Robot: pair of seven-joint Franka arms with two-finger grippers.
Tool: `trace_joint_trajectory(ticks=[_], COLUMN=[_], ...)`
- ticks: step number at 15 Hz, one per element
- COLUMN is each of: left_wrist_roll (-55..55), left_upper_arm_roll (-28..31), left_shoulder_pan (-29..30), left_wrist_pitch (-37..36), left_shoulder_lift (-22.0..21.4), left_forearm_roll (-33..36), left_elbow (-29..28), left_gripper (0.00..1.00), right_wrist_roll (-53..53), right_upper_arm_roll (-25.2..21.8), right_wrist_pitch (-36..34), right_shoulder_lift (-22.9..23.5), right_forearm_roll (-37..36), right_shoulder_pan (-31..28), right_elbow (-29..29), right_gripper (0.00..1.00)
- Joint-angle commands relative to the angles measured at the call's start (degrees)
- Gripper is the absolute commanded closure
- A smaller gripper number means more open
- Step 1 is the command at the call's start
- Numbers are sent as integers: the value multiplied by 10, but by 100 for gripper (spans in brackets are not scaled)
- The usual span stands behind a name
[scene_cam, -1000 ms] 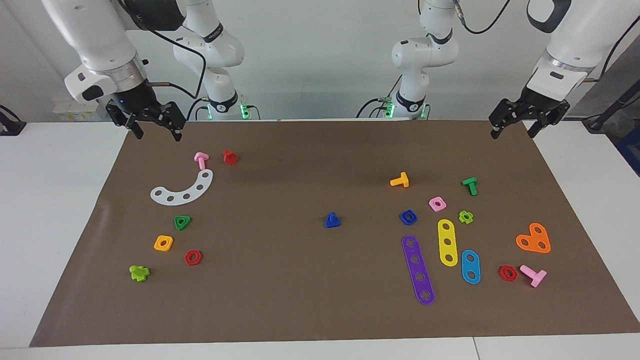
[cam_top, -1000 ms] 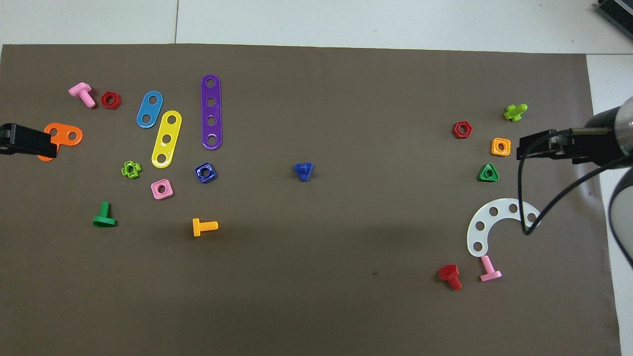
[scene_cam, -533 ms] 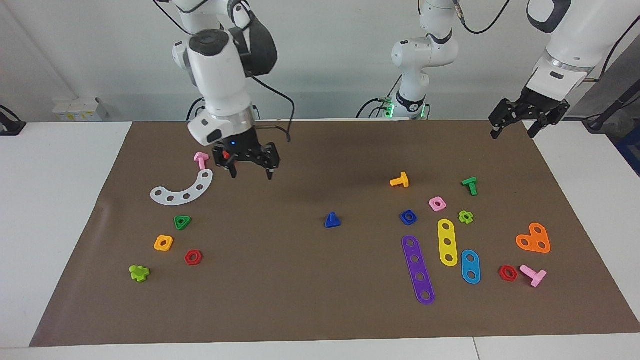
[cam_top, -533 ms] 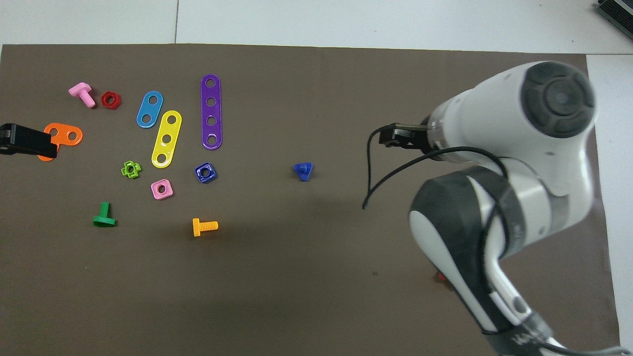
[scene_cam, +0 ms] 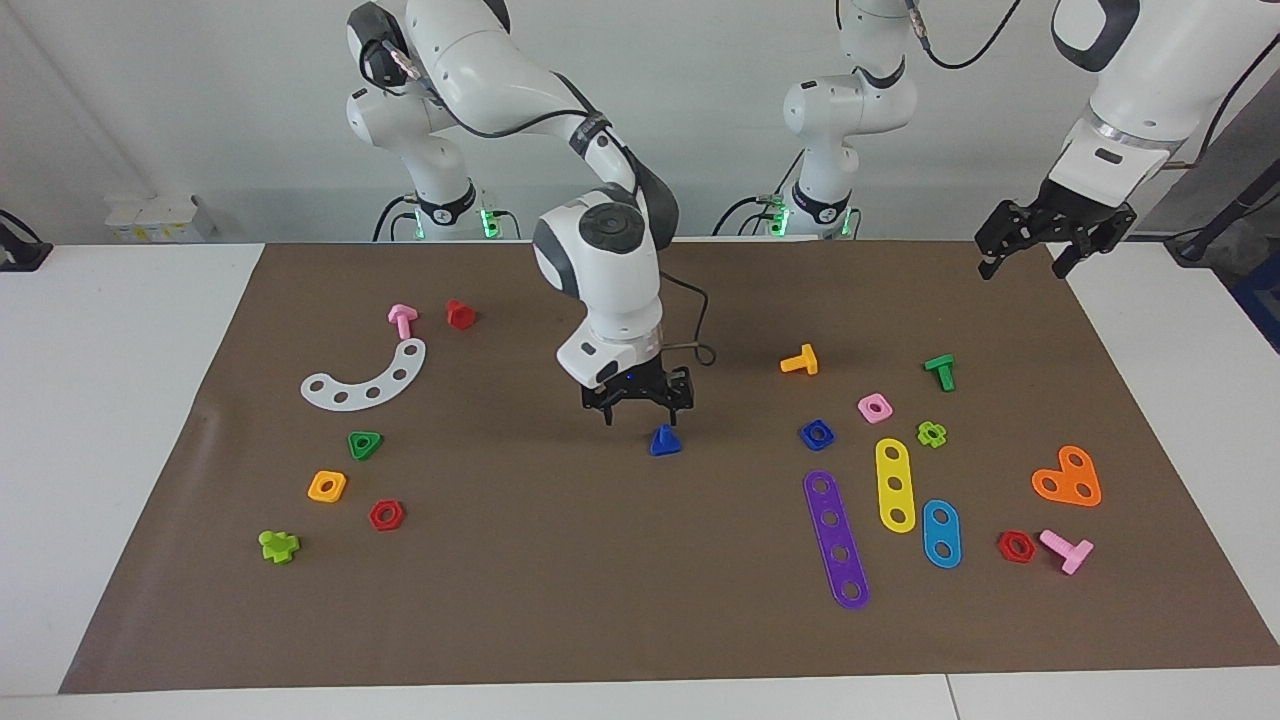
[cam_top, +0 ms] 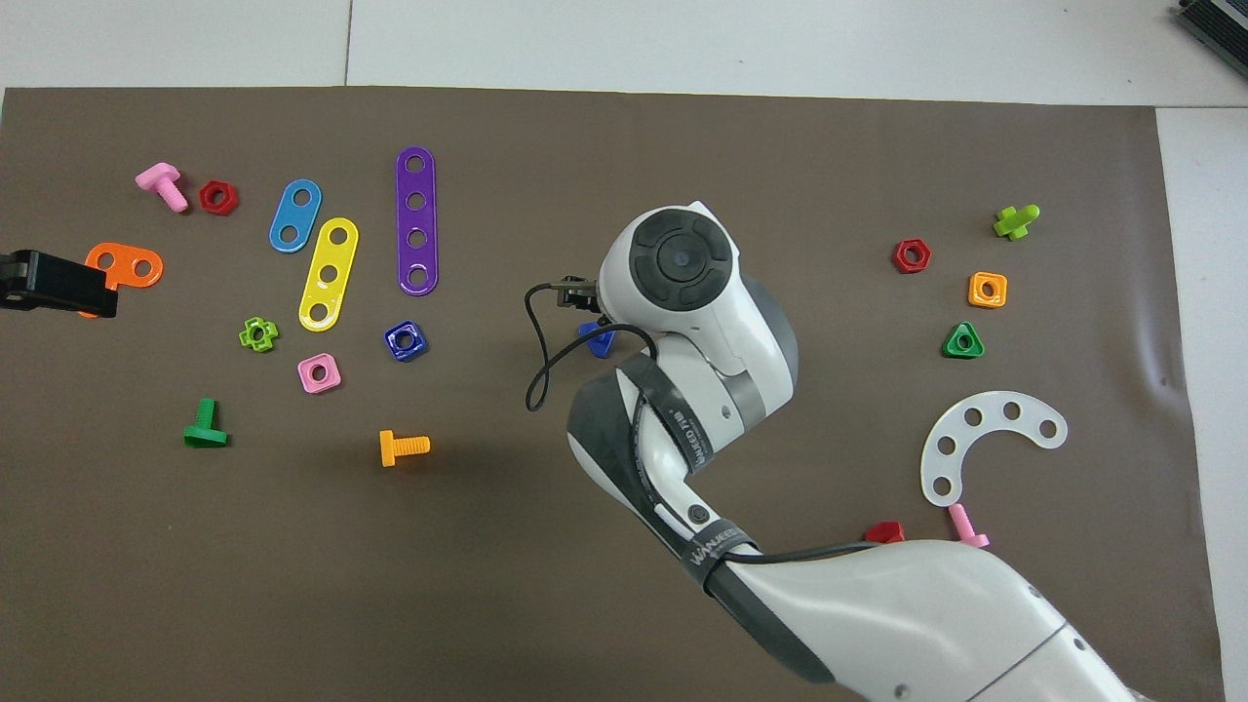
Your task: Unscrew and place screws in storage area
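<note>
Storage area (scene_cam: 560, 600): the brown paper sheet covers most of the white table (scene_cam: 110, 400); every loose part lies on it, and I take the blue screw near its middle as my landmark.
My right arm: it reaches in from its own end of the table and bends down over the middle of the sheet, hiding a little of the screw in the overhead view.
My left arm: it waits raised at its own end of the table, well apart from the screw.
My right gripper (scene_cam: 641, 411): it hangs just above the blue screw, fingers spread wide and pointing down, with nothing between them; I cannot tell whether a fingertip touches the screw.
My left gripper (scene_cam: 1033, 255): fingers spread apart, nothing in them, high over its own end of the sheet; in the overhead view only its black tip (cam_top: 54, 283) shows, over the orange plate (cam_top: 132, 265).
Purple strip (scene_cam: 836, 538): toward the left arm's end from the screw and farther from the robots.
White curved plate (scene_cam: 366, 378): toward the right arm's end from the screw and nearer to the robots.
Blue square nut (scene_cam: 817, 434): beside the screw, toward the left arm's end, apart from it.
Blue screw (scene_cam: 664, 441): it stands on its flat triangular head with the post upright, on the sheet's middle; in the overhead view most of it (cam_top: 597, 339) shows.
</note>
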Motion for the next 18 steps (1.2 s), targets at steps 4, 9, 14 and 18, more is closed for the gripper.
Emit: trace_joint_trajectory(ticks=[4, 9, 14, 18], left_wrist_roll=[10, 7, 6, 5], left_upper_arm_roll=[0, 0, 1, 1], left_shoulder_pan=[-2, 3, 5, 5], left_wrist_pitch=[14, 13, 13, 13], left_shoulder_lift=[-34, -34, -34, -34], left_forearm_roll=[-5, -5, -5, -6], left_elbow=[-47, -48, -49, -49], left_gripper=[0, 0, 0, 0], right_wrist_roll=[8, -6, -10, -15], right_upper_arm_roll=[-2, -1, -1, -1], right_wrist_pitch=[40, 58, 53, 55], right_shoulder_lift=[38, 36, 38, 38], right_forearm_roll=[-30, -32, -33, -32], right_shoulder_pan=[16, 16, 18, 19], right_elbow=[12, -16, -22, -23], right_gripper=[12, 39, 41, 46])
